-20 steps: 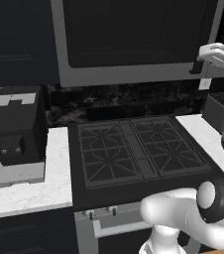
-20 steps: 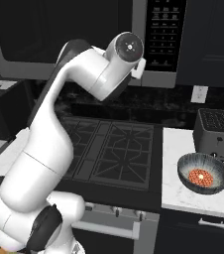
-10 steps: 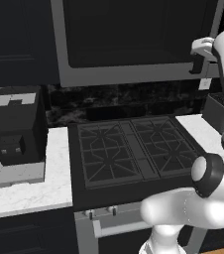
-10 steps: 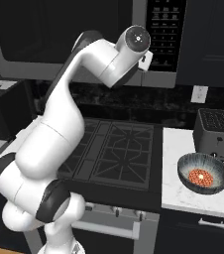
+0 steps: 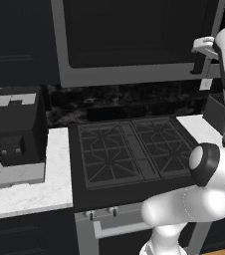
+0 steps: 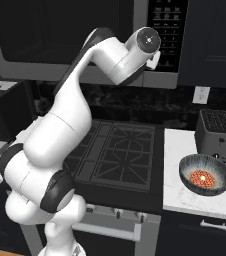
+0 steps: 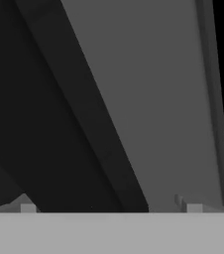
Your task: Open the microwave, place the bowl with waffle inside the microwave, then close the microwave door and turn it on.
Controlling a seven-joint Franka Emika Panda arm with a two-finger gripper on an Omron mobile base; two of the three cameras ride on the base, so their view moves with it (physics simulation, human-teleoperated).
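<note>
While the microwave door point(image 5: 134, 35) is shut against the microwave point(image 6: 85, 40), the gripper point(image 7: 109, 206) sits right up at the door's handle side with its jaws spread wide and nothing between them. From the hand camera, the black bar handle point(image 7: 84, 114) runs as a long dark stripe directly ahead of the gripper, slanting across that tilted picture and passing down between the two fingertips point(image 7: 27, 207). Since the bar is said to stand upright on the door, the slant is probably the hand's own roll. Whether the fingertips already straddle the bar or stop just short of it cannot be told.

That is the relation the coming move hangs on, in my judgement: the bar's long axis must lie across the gap between the jaws so they can close on its two long sides before any pull swings the door outward.

To one side of the handle the door frame is flat matte grey; to the other lies the dark glass of the window, smooth and featureless. Both look rigid and hard-edged.

Far below the gripper and off toward the keypad side, the bowl with waffle point(image 6: 205, 174) waits on the white marbled counter point(image 6: 185, 195), a round grey dish with orange-red filling, just in front of the slotted grey toaster point(image 6: 216, 132)
</note>
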